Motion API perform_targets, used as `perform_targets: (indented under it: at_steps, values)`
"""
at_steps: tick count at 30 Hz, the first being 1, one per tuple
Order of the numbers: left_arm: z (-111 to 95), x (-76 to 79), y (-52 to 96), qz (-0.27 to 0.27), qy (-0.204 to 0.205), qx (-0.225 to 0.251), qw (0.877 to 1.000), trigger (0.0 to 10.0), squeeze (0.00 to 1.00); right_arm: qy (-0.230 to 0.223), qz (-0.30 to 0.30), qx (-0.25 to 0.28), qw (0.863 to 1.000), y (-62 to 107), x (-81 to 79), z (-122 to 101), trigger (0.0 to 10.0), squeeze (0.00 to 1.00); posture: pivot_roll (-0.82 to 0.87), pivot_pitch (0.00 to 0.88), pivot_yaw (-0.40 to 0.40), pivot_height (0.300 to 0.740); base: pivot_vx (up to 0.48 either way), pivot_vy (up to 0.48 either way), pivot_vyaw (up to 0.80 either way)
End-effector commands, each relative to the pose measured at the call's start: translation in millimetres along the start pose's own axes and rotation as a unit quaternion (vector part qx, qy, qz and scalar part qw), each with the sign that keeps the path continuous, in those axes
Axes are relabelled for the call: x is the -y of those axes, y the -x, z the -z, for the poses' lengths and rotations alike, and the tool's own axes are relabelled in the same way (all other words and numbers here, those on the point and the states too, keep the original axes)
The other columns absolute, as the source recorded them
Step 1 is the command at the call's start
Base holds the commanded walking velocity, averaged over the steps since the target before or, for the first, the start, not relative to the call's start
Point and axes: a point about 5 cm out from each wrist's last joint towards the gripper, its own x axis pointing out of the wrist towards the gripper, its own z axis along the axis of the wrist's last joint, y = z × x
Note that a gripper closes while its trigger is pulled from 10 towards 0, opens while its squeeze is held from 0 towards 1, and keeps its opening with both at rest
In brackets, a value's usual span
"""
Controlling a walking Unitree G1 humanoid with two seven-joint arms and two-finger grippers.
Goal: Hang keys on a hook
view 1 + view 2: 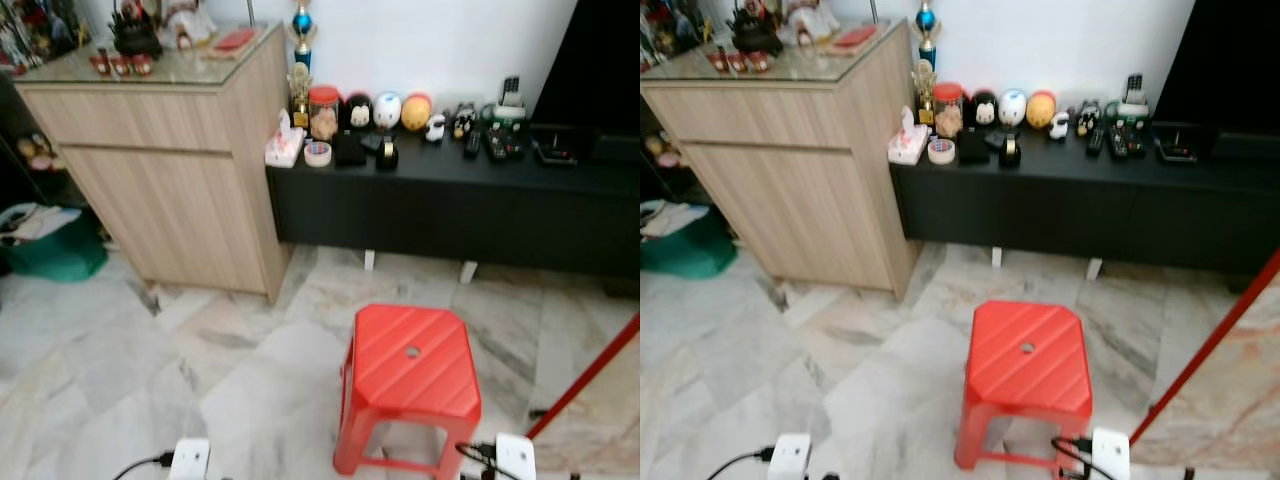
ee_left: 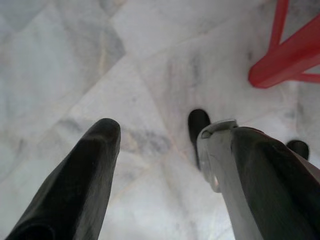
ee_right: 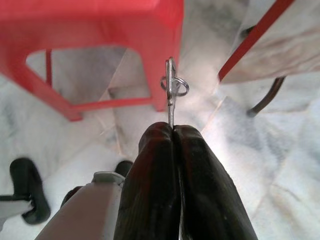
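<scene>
Right wrist view: a thin flat metal key (image 3: pixel 170 90) with a small wire ring through its head stands up from the tips of the right gripper (image 3: pixel 173 131), whose two matte black fingers (image 3: pixel 152 170) are pressed together and clamped on the key's shaft. Beyond the key, at 10 o'clock, is the glossy red plastic stool (image 3: pixel 95 30) with its open leg frame, and at 2 o'clock the slanting red edge of a marble-patterned tabletop stands above the pale veined marble floor (image 3: pixel 280 160). In the left wrist view the left gripper (image 2: pixel 165 135) hangs over the same marble, its rounded black fingers (image 2: pixel 87 170) spread well apart with nothing between them, a leg of the stool at 2 o'clock. From the head views, the stool (image 1: pixel 410 375) sits low in the middle, its ribbed top having chamfered corners and a small round hole at the centre. At 10 o'clock stands a light wood-grain cabinet (image 1: pixel 170 170) with a glass-like top carrying small cluttered items, too blurred to name. From 12 to 3 o'clock runs a long low black bench (image 1: pixel 450 205) on short white feet, bearing a tissue box (image 1: pixel 284 148), a roll of tape (image 1: pixel 318 153), a red-lidded jar (image 1: pixel 323 112), a row of rounded toy figures (image 1: pixel 388 110) and several remote controls (image 1: pixel 500 140). A green bag (image 1: pixel 55 250) lies on the floor at 9 o'clock. No writing can be read.
</scene>
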Motion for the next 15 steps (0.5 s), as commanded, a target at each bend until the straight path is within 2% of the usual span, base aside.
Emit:
perform_targets:
  at_steps: [1, 4, 15]
  values:
    - [9.1, -2.0, 2.3, 0.000, -0.003, -0.017, 1.000, 10.0, 0.00, -0.005, 0.001, 0.000, 1.000, 0.0, -0.8, 0.0, 10.0, 0.00, -0.04, 0.000, 0.032, 0.727, -0.289, 0.000, 0.00]
    - [11.2, -2.7, 2.8, -0.002, -0.002, -0.021, 1.000, 10.0, 0.00, -0.005, 0.001, 0.000, 1.000, -0.2, -2.0, -0.4, 10.0, 0.00, -0.04, 0.000, 0.030, 0.727, -0.275, 0.000, 0.00]
    - [17.2, -2.3, 4.2, -0.003, -0.008, -0.033, 0.999, 10.0, 0.00, -0.006, 0.000, -0.003, 1.000, -0.1, -2.1, 0.3, 10.0, 0.00, -0.03, 0.000, 0.018, 0.727, 0.000, -0.028, 0.00]
